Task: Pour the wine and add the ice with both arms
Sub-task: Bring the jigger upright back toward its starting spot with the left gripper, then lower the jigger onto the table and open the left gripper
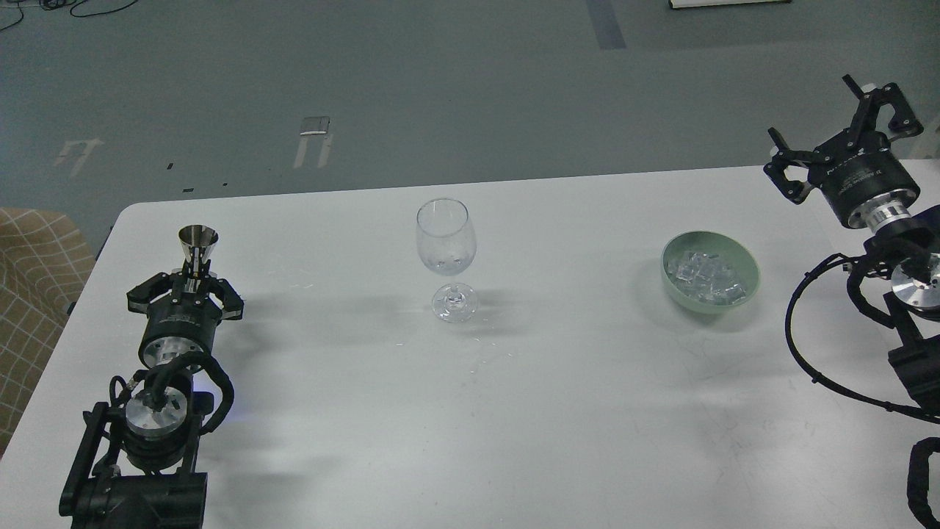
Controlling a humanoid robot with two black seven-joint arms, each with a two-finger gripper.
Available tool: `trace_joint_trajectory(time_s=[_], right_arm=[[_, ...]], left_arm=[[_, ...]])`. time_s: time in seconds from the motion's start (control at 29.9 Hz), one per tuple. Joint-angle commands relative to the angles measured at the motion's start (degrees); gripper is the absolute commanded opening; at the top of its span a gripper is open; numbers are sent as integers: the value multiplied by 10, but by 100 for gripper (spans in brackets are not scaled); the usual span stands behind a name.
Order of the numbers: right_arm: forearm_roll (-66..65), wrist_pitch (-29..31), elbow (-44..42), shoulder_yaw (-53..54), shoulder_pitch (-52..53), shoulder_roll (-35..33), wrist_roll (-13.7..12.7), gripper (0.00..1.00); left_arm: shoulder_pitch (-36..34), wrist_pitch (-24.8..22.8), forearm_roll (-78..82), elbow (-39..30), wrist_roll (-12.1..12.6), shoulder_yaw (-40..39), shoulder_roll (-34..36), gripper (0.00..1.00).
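A clear wine glass [446, 239] stands upright at the table's middle back, with small clear glints low in its bowl. A pale green bowl [750, 258] to its right holds several clear ice cubes [706, 278]. My left gripper [192, 283] is at the near left, shut on the lower half of a silver metal jigger [198, 241] held upright, well left of the glass. My right gripper [833, 128] is open and empty, raised at the table's far right edge, beyond and to the right of the bowl.
The white table [514, 411] ends at its back edge just behind the glass, with grey floor beyond. A tan checked seat [33, 279] stands off the left edge. Black cables [800, 330] loop from my right arm over the table's right side.
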Motion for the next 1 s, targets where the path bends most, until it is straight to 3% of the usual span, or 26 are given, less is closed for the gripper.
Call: trace_joint_trajectory(time_s=[0.0, 0.1, 0.27, 0.97], right_arm=[[0, 0, 1, 0, 2, -1, -1, 100], [0, 0, 3, 0, 2, -2, -1, 100], [0, -7, 4, 0, -1, -1, -1, 100], [0, -14, 7, 0, -1, 2, 0, 100]], left_arm=[[-9, 9, -13, 0, -13, -2, -4, 0], [-20, 20, -15, 0, -17, -5, -4, 0], [-23, 45, -27, 0, -63, -7, -5, 0], [-28, 39, -81, -8, -76, -31, -6, 0]])
